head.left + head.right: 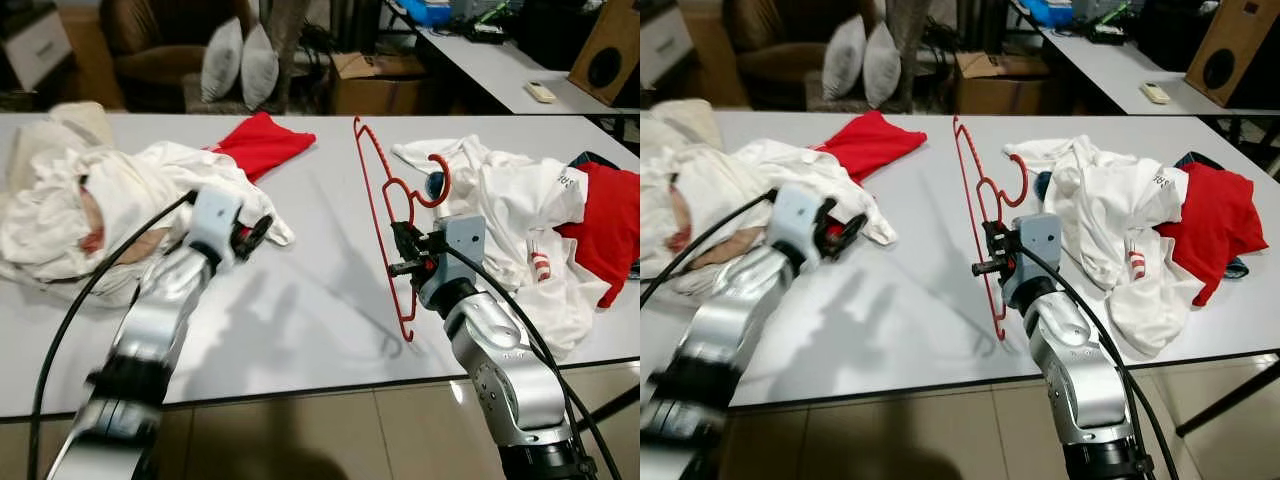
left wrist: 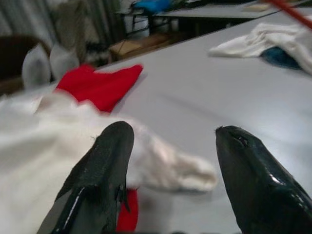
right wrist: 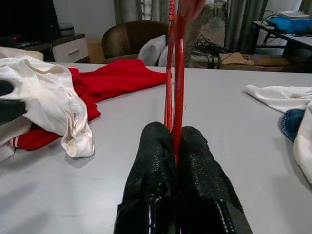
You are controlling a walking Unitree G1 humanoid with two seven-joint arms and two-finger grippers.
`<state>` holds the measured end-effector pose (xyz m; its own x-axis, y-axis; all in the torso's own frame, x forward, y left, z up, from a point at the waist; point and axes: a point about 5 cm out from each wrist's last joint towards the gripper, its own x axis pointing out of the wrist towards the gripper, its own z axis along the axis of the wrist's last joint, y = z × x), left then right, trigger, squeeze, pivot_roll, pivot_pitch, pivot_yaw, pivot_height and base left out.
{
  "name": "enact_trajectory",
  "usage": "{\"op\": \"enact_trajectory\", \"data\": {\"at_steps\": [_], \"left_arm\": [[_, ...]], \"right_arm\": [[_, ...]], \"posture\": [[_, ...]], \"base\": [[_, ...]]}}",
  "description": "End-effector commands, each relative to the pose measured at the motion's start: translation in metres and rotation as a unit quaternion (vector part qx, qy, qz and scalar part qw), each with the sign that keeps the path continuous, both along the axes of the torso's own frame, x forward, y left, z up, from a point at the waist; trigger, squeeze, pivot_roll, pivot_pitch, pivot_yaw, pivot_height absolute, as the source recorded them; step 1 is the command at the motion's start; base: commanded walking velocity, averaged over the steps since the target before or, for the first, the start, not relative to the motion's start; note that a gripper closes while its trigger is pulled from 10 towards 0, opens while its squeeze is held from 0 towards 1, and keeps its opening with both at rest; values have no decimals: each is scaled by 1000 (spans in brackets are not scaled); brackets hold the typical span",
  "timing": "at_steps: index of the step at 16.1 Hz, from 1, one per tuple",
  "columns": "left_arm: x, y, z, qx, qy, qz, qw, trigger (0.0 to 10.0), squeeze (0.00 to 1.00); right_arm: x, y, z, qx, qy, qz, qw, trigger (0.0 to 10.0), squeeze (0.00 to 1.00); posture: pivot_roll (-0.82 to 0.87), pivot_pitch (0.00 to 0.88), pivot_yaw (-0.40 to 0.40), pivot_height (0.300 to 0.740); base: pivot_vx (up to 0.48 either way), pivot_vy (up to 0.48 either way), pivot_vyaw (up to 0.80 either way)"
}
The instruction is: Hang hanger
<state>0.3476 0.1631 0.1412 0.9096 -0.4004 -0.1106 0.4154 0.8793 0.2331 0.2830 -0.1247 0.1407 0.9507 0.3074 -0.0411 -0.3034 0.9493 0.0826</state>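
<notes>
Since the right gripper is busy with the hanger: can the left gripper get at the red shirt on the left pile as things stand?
Probably yes. The left gripper is open, holding nothing, over the white clothes; the red shirt lies just beyond on the table, uncovered at its far end.

One red hanger [image 1: 385, 205]. Two grippers: left [image 1: 252, 236], right [image 1: 405, 255]. One white table [image 1: 320, 300] in front, a second table [image 1: 490, 60] behind. Two cushions [image 1: 240, 62] on one armchair [image 1: 150, 40]. Two red garments: one [image 1: 262, 142] far centre, one [image 1: 610, 225] at right. Two heaps of white cloth: left [image 1: 90, 210], right [image 1: 510, 220]. One cardboard box [image 1: 375, 85]. One speaker [image 1: 606, 50]. One remote [image 1: 541, 92].
</notes>
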Motion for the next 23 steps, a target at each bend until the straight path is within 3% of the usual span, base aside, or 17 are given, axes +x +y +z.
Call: {"op": "enact_trajectory", "data": {"at_steps": [1, 3, 7, 12, 17, 18, 19, 20, 21, 22, 23], "left_arm": [[7, -13, -9, 17, 18, -35, 999, 10000, 0], [14, -18, -13, 28, 28, -36, 999, 10000, 0], [29, -12, -24, 73, 51, 15, 996, 10000, 0], [17, -31, -59, 45, 125, 21, 991, 10000, 0], [10, -29, -73, 73, 158, 13, 985, 10000, 0], [10, -29, -73, 73, 158, 14, 985, 8549, 0], [10, -29, -73, 73, 158, 14, 985, 8549, 0], [10, -29, -73, 73, 160, 12, 984, 4627, 0], [9, -29, -74, 74, 161, 10, 984, 3961, 0], [8, -31, -75, 73, 168, 2, 983, 0, 0], [7, -32, -77, 72, 173, -3, 982, 0, 0]], "right_arm": [[3, -5, 5, -3, -10, -17, 1000, 10000, 0], [1, -9, 5, -5, -10, -34, 999, 10000, 0], [-7, -23, 4, 1, 0, -66, 998, 10000, 0], [-11, -24, 7, -2, 5, -64, 998, 10000, 0], [-11, -21, 8, -3, 5, -60, 998, 10000, 0], [-10, -20, 8, -3, 6, -57, 998, 10000, 0], [-10, -19, 8, -3, 6, -57, 998, 10000, 0], [-10, -19, 8, -3, 6, -56, 998, 10000, 0], [-10, -19, 8, -3, 6, -56, 998, 10000, 0], [-11, -18, 8, -3, 5, -56, 998, 10000, 0], [-11, -18, 8, -3, 5, -56, 998, 10000, 0]], "posture": [[-160, 0, -10, 740], [-179, 0, -1, 740], [-234, 0, 16, 740], [-268, 0, 8, 740], [-258, 0, 2, 740], [-258, 0, 2, 740], [-255, 0, 3, 740], [-255, 0, 3, 740], [-255, 0, 3, 740], [-256, 0, 6, 740], [-256, 0, 6, 740]], "base": [[0, 0, 0], [0, 0, 0], [0, 0, 0], [0, 0, 0], [0, 0, 0], [0, 0, 0], [0, 0, 0], [0, 0, 0], [0, 0, 0], [0, 0, 0], [0, 0, 0]]}}
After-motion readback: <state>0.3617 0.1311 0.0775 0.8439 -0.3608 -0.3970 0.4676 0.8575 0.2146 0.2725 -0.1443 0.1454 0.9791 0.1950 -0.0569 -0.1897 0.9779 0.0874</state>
